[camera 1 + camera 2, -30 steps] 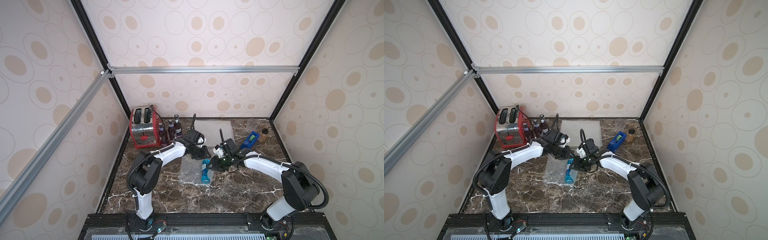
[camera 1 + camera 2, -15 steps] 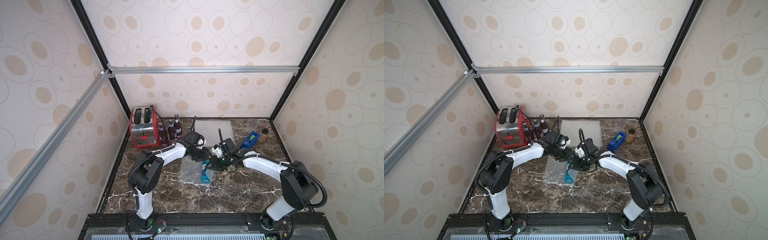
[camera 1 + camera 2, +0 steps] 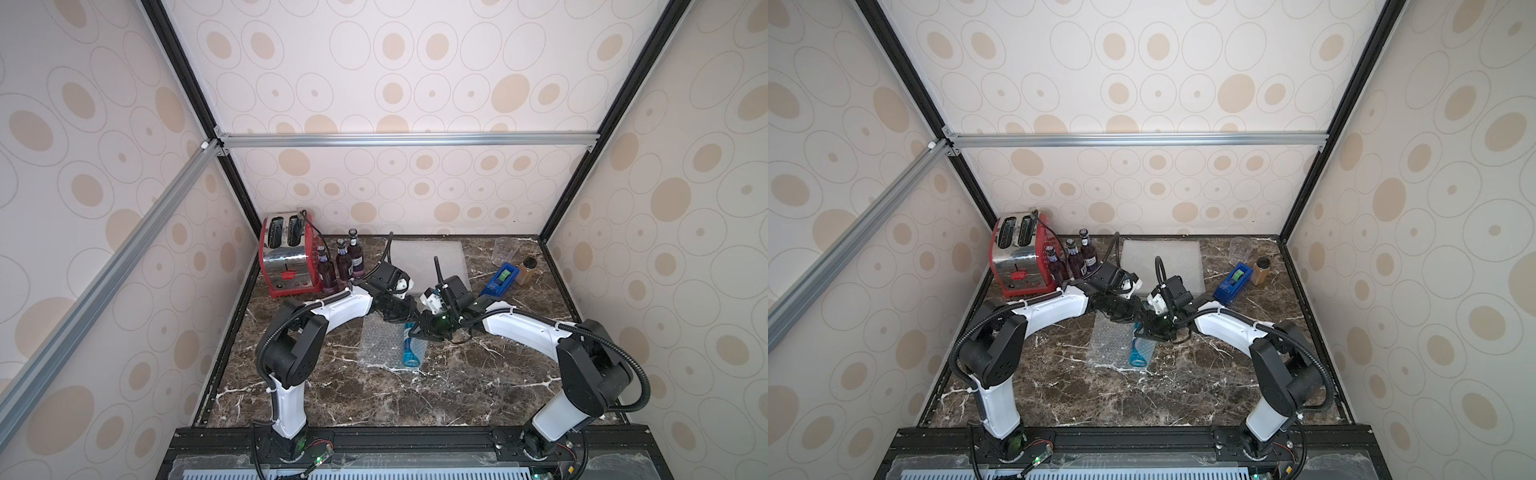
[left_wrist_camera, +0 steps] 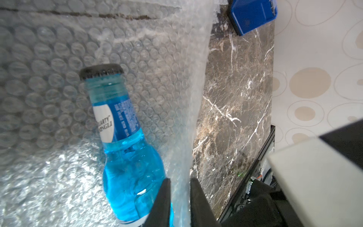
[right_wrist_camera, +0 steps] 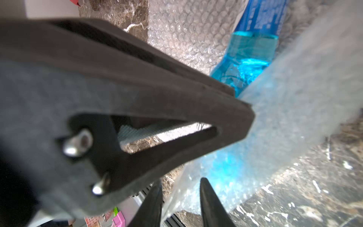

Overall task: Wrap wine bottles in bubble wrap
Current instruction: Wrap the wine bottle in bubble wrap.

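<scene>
Edge of bubble wrap [image 3: 380,345] sits raised: left gripper [image 4: 179,196] closing on it, right gripper [image 5: 180,198] straddles it, grip unclear; blue bottle [image 3: 411,351] lies just left, axis parallel w/ edge, so fold prob. goes leftward.

blue bottle [image 4: 127,167] base cropped at edge, labels on purple bottles [image 3: 343,266] unreadable

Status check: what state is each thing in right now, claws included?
Bright blue glass bottle: lying on the sheet, capped.
Clear bubble wrap sheet: under the bottle, one edge lifted.
Three purple glass bottles: upright, capped, unwrapped.
Spare bubble wrap sheets: flat.
Clear plastic cup: upright.
Amber jar: upright, lidded.
Left claw: closing on the sheet's edge.
Right claw: astride that edge; grip unclear.
</scene>
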Tool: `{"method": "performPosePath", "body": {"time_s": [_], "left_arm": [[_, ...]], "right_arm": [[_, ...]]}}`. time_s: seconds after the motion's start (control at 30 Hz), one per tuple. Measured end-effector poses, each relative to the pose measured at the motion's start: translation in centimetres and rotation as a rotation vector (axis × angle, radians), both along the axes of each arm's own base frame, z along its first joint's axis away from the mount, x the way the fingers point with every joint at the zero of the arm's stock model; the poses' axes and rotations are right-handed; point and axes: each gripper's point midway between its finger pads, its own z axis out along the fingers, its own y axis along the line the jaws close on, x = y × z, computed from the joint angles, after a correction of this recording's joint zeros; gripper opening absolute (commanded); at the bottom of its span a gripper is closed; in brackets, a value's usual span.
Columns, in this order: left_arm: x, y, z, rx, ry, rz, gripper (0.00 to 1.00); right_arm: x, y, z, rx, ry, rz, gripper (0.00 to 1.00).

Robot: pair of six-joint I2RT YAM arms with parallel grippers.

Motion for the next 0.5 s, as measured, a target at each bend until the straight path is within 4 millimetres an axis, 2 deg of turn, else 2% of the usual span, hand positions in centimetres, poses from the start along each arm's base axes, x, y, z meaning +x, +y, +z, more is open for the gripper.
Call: {"method": "performPosePath", "body": {"time_s": [0.13,0.27,0.5], "left_arm": [[-0.2,0.3,-0.4,0.014,-0.001,0.001,0.00],[-0.4,1.6,-0.7,0.047,-0.007,0.019,0.00],[-1.1,4.2,0.7,0.067,-0.056,0.066,0.00]], "right_arm": [[-0.1,0.2,-0.1,-0.002,0.002,0.007,0.35],[-0.4,0.0,-0.2,-0.015,0.007,0.010,0.37],[-1.2,-1.5,1.2,-0.067,-0.027,-0.004,0.48]]}}
